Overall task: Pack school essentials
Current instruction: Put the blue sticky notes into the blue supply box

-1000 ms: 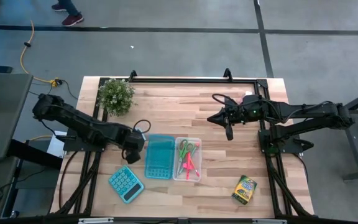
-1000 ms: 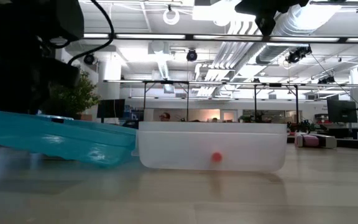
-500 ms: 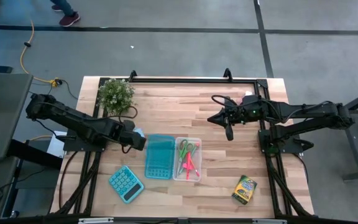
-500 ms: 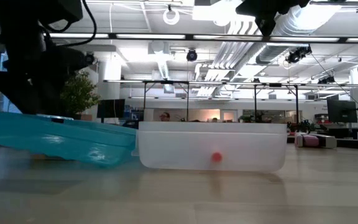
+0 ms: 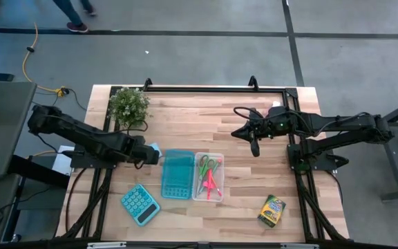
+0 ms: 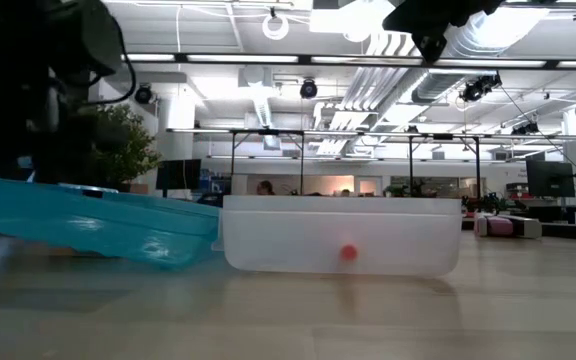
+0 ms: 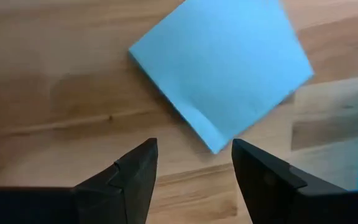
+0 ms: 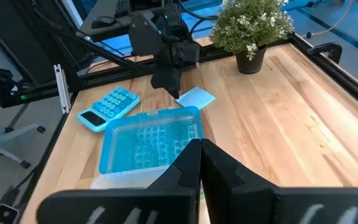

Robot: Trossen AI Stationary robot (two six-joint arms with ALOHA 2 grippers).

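Note:
A light-blue note pad (image 7: 222,68) lies flat on the wood, just past my open left gripper (image 7: 194,162), whose fingers stand short of its near corner without touching it. From above, the note pad (image 5: 155,147) peeks out beside the left gripper (image 5: 148,156). A clear box (image 5: 208,177) holds green-handled scissors (image 5: 206,164) and a pink marker (image 5: 210,185). The yellow-green crayon box (image 5: 271,210) lies near the table's front right. My right gripper (image 5: 255,146) hovers shut, well above the table right of the box.
A teal lid (image 5: 177,173) lies against the clear box's left side. A teal calculator (image 5: 140,204) sits near the front left, a potted plant (image 5: 130,105) at the far left. Bare wood lies between the box and the crayon box.
My left gripper has turned but hardly shifted, and is still just left of the teal lid, with the note pad beside it. The right arm has kept still.

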